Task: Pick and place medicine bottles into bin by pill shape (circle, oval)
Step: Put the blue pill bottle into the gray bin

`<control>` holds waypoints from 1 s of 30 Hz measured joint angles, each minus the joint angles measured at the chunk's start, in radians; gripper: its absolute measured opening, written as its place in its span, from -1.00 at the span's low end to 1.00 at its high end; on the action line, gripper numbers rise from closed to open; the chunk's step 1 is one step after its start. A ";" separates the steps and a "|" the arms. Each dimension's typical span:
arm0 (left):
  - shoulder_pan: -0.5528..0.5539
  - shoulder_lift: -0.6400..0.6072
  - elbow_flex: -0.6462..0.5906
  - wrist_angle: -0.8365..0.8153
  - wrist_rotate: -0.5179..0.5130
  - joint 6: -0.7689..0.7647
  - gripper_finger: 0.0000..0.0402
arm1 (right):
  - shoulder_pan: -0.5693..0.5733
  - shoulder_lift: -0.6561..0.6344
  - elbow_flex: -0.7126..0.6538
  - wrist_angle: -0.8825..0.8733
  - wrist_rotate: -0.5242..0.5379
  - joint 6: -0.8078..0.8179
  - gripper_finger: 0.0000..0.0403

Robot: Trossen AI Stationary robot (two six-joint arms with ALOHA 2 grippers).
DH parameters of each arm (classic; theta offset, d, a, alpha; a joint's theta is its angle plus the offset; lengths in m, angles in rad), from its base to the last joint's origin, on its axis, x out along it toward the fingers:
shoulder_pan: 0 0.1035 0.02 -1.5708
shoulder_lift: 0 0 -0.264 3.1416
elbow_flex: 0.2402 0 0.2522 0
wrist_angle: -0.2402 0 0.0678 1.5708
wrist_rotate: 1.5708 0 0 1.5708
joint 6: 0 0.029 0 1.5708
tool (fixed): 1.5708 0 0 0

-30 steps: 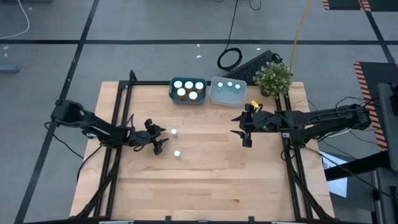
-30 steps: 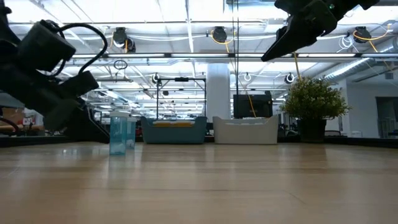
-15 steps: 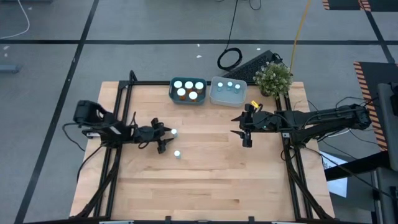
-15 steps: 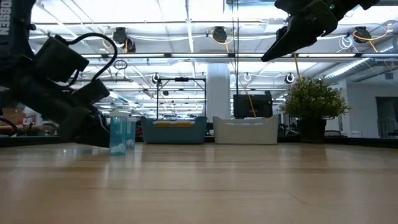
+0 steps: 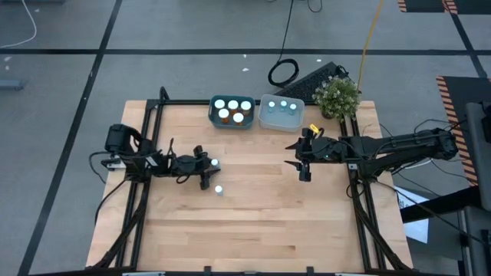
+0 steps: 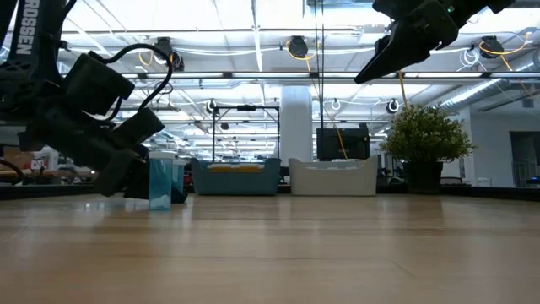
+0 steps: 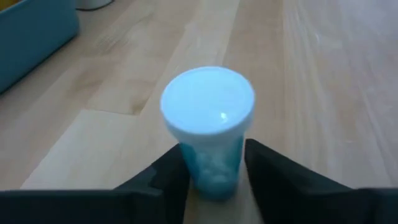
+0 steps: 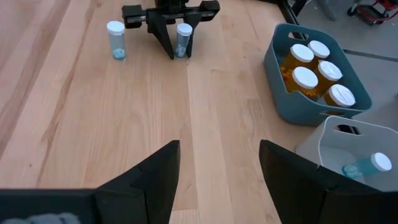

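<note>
Two slim pale-blue medicine bottles stand upright on the wooden table. One bottle (image 5: 215,162) (image 7: 208,124) stands between the fingers of my open left gripper (image 5: 207,169) (image 7: 214,171). The other bottle (image 5: 219,189) (image 8: 115,38) stands free, a little nearer the table's front edge. My right gripper (image 5: 303,159) (image 8: 217,186) hangs open above the table's right half with nothing in it. At the far edge a blue bin (image 5: 232,111) holds orange bottles with white caps. Beside it a pale bin (image 5: 282,113) holds pale-blue bottles. My left gripper comes slanting down from the table's left, low over the wood. Its two fingers (image 7: 171,171) stand close on either side of the bottle's lower body (image 7: 211,168). I cannot tell whether they touch it. The bottle stands upright on the table.
A potted plant (image 5: 336,96) stands at the far right corner, right of the pale bin. A dark keyboard (image 5: 314,79) lies beyond the table's far edge. Black frame rails (image 5: 146,153) run along the left and right sides. Bare wood fills the near half.
My left gripper has travelled toward the table's right edge, low over the wood, up to the farther pale-blue bottle, so that its fingers now flank it. Neither bottle has moved.
</note>
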 joint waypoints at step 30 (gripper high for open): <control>-0.006 -0.149 0.219 -0.437 0.007 -0.002 -0.48 | -0.061 0.715 0.327 0.477 -0.106 0.197 0.07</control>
